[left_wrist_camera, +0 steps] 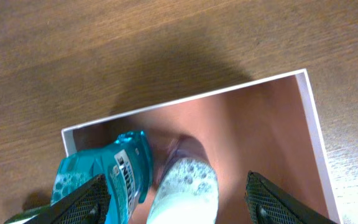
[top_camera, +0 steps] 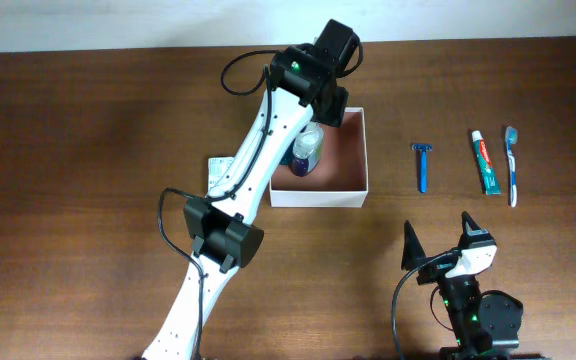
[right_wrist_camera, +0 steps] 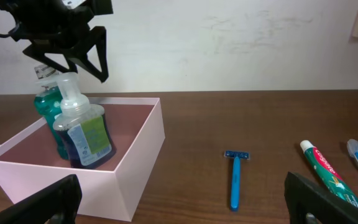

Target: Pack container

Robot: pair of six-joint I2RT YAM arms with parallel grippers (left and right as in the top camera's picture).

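1. Overhead view: the container (top_camera: pixel 318 196) sits on the brown table (top_camera: pixel 88 150) a little right of centre, with its reddish-brown inside facing up.
2. The left arm reaches across to the container's back left corner, and from above its body hides its own fingers.
3. On the left wrist camera I see the left gripper (left_wrist_camera: pixel 178 193) above the box with its jaws spread wide and nothing clamped. The two black fingers (left_wrist_camera: pixel 95 199) stand on either side of the bottles below.
4. Two bottles stand upright in the left part of the container. One is a teal bottle (right_wrist_camera: pixel 45 106). Just beside it is a pump bottle (right_wrist_camera: pixel 82 134) with blue liquid and a green label, nearer the right wrist camera.
5. The teal bottle lies close against the left-hand finger in the left wrist view, but I cannot tell whether they touch.
6. The right gripper (top_camera: pixel 438 245) rests near the table's front edge, well apart from the container. Its jaws are parted and hold nothing.
7. To the right of the container a blue razor (top_camera: pixel 422 165), a toothpaste tube (top_camera: pixel 484 160) and a toothbrush (top_camera: pixel 512 165) lie side by side on the table, each apart from the next.
8. A small whitish packet (top_camera: pixel 220 170) lies just left of the container, partly under the left arm.
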